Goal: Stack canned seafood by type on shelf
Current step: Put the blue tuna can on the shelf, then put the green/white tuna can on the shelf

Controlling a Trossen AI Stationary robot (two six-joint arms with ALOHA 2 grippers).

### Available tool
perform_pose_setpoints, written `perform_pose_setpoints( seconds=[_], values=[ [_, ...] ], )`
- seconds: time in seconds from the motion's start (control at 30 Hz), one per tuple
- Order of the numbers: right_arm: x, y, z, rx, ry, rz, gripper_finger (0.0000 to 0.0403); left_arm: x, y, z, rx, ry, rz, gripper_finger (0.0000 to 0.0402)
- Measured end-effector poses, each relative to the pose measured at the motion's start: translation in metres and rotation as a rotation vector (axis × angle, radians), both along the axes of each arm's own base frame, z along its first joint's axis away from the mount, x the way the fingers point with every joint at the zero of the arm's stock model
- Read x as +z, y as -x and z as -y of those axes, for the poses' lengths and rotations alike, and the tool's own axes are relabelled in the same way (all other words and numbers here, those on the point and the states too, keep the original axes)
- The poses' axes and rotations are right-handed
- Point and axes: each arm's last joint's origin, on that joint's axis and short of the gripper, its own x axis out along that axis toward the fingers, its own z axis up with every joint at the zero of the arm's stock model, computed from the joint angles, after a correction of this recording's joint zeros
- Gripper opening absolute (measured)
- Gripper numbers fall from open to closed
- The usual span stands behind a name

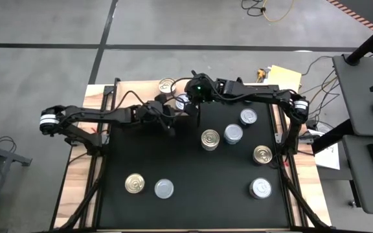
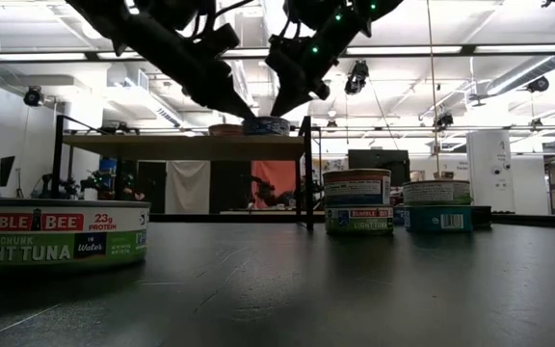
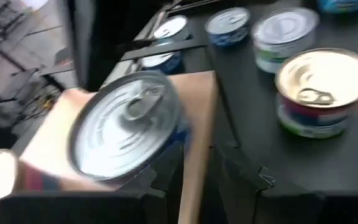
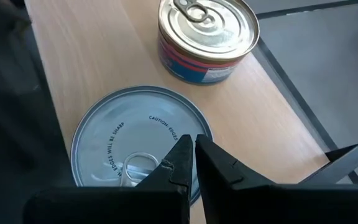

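Observation:
A silver-topped can of the canned seafood stands on the light wooden shelf at the table's far edge, with a gold-topped can just beyond it. My right gripper is shut, its tips on the silver can's lid. In the low view the can sits on the shelf top, with both arms slanting down to it. My left gripper hangs at the shelf's edge beside the can. Its fingers are open by a narrow gap, with nothing between them. My right gripper sets its shut fingertips on the silver can's lid, close to the pull tab. It comes slanting down from the table's right. The can stands flat on the shelf. My left gripper is right at the can's side; I cannot tell whether it touches it.
On the black table stand loose cans: a gold one, silver ones, a gold one and a silver one on the right, and a gold one and a silver one near left.

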Motion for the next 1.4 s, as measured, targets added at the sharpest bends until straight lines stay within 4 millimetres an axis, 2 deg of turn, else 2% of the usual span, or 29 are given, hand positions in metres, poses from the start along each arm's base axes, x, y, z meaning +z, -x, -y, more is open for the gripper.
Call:
perform_pose_setpoints(
  seconds=[0.4, 0.97, 1.23, 1.4],
  values=[
    [-0.005, 0.003, -0.007, -0.024, -0.071, -0.041, 0.0013, 0.000, 0.002, -0.007, 0.075, -0.032, -0.006, 0.0075],
    [-0.006, -0.002, -0.029, 0.013, -0.111, -0.047, 0.0013, 0.001, 0.003, -0.009, 0.144, -0.050, -0.002, 0.0075],
    [0.006, -0.002, -0.025, -0.031, -0.039, -0.022, 0.0013, 0.005, 0.006, -0.008, 0.143, -0.050, 0.003, 0.0075],
    [0.009, 0.003, -0.014, -0.045, -0.021, -0.032, 0.0013, 0.005, 0.006, -0.007, 0.084, -0.034, -0.005, 0.0075]
  ],
)
